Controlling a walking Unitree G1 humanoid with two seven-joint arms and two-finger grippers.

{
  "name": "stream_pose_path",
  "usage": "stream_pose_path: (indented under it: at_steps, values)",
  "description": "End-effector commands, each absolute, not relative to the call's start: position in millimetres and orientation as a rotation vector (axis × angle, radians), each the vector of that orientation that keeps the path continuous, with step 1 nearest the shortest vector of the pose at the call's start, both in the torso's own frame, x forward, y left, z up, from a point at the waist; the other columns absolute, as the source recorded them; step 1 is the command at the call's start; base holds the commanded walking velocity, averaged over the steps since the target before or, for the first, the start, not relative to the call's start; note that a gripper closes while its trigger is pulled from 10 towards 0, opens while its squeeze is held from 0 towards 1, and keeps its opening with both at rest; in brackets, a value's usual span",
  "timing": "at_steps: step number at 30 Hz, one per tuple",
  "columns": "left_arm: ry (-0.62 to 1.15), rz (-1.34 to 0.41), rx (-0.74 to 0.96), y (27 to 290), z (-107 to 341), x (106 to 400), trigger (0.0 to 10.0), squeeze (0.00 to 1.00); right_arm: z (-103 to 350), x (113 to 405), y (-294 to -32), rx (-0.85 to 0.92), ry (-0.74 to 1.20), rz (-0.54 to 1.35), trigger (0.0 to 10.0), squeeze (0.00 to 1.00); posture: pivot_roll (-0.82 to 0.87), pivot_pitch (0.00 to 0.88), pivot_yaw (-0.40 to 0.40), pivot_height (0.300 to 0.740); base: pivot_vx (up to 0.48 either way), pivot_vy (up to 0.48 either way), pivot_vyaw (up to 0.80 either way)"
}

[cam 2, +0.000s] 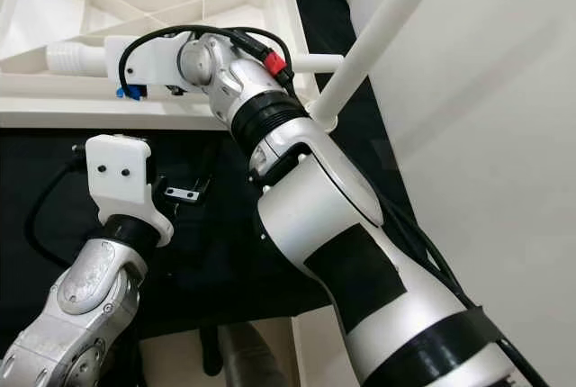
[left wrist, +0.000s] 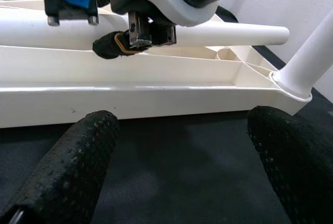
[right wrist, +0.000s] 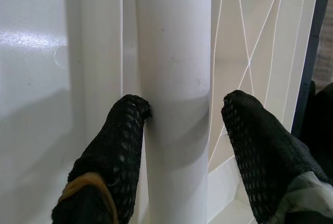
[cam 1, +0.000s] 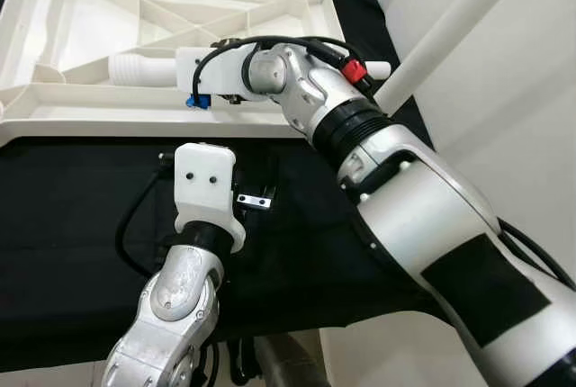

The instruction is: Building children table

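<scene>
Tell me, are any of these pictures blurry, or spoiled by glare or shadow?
Left wrist view: the left gripper's fingers up close are soft, the white tabletop beyond sharper. Right wrist view: a glare patch beside the loose leg, and a shadow band across it. Eye views: evenly lit, sharp.

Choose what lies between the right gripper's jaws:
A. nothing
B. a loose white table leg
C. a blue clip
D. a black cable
B: in the right wrist view the right gripper has one black finger on each side of the loose white table leg, which lies across the upturned tabletop.
</scene>
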State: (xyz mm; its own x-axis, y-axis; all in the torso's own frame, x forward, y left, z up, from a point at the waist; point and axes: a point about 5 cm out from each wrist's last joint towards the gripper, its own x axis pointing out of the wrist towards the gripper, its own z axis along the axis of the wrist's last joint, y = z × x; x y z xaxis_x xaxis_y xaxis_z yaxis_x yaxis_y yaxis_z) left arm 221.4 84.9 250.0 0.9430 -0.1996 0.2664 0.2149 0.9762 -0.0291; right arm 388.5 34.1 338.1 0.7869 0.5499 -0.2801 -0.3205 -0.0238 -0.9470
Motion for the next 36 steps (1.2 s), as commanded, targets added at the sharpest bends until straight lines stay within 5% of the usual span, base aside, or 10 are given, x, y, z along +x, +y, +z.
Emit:
stream_pose_path:
  at_steps: [1,13,19,26,36]
  values:
    - [-0.244,-0.227,-0.083,78,248,216,10.0,0.00,300,390,33,-1.450,-0.069,0.784,10.0,0.00,-0.13,0.413,-0.333,0.740,0.000,0.000,0.00]
    - [-0.243,-0.220,-0.132,70,256,206,10.0,0.00,287,384,44,-1.433,-0.050,0.848,10.0,0.00,-0.16,0.485,-0.373,0.740,0.000,0.000,0.00]
    - [-0.250,-0.217,-0.132,69,260,204,10.0,0.00,294,381,50,-1.275,-0.049,0.866,10.0,0.00,-0.16,0.487,-0.377,0.740,0.000,0.000,0.00]
    - [-0.277,-0.197,-0.114,75,268,205,10.0,0.00,306,394,25,-1.070,-0.003,0.759,10.0,0.00,-0.13,0.473,-0.365,0.740,0.000,0.000,0.00]
    - [-0.277,-0.196,-0.104,75,269,208,10.0,0.00,311,386,43,-1.310,-0.195,0.778,10.0,0.00,-0.12,0.441,-0.343,0.740,0.000,0.000,0.00]
